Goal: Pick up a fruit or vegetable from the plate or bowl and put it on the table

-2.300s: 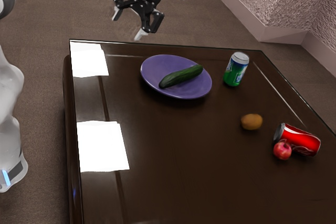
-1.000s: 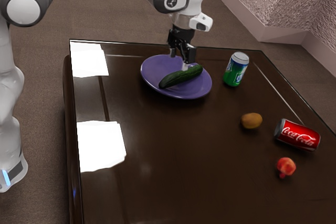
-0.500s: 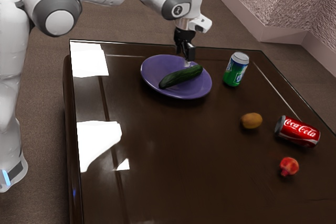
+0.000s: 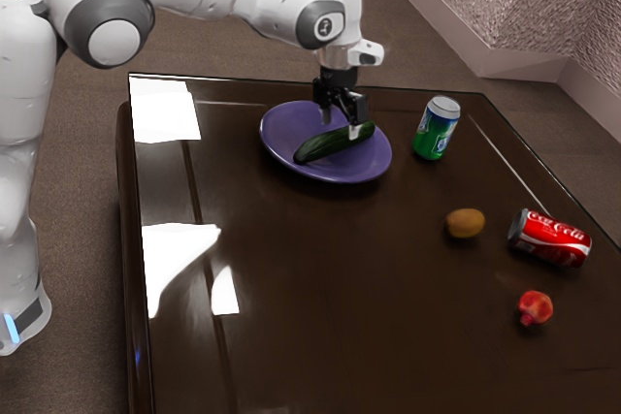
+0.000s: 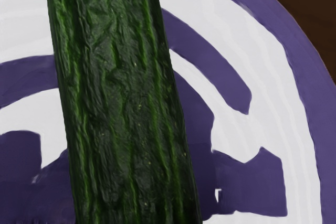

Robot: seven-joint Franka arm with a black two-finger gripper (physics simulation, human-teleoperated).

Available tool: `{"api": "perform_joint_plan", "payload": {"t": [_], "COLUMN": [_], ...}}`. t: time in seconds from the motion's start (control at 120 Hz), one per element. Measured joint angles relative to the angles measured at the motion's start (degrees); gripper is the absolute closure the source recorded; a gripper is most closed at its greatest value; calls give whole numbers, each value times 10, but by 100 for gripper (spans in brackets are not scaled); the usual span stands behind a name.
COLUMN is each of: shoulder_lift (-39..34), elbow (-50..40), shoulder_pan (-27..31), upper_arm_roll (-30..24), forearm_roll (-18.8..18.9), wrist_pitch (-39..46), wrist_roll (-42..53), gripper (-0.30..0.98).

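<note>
My gripper [image 4: 341, 124] is low over the plate in the exterior view, its fingers apart near the cucumber's far-right end. One fingertip shows in front of the cucumber, the other behind it. The dark green cucumber [image 4: 322, 146] lies on the purple plate [image 4: 281, 145]. Seen from the hand, the cucumber [image 5: 123, 108] is large and close under me, with the plate [image 5: 320, 114] and its pale reflections around it.
On the dark table [image 4: 320, 269], a green can [image 4: 435, 131] stands right of the plate. Farther toward the exterior view's right are a brown kiwi-like fruit [image 4: 465, 223], a lying red cola can [image 4: 550, 238] and a red fruit [image 4: 535, 307].
My hand has come from beyond the table to the plate, then lowered and turned with its fingers seen apart. The red fruit rolled away from the cola can, which also rolled.
</note>
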Motion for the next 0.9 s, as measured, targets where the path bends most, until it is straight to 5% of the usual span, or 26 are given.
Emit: {"api": "perform_joint_plan", "payload": {"t": [0.442, 0.633, 0.9], "shoulder_lift": [18, 18, 23], "elbow": [-17, -17, -17], "shoulder_pan": [-3, -3, -1], "upper_arm_roll": [-1, -1, -3], "forearm_roll": [8, 7, 1], "wrist_pitch": [8, 18, 24], "wrist_roll": [-55, -68, -83], "gripper": [0, 27, 41]}}
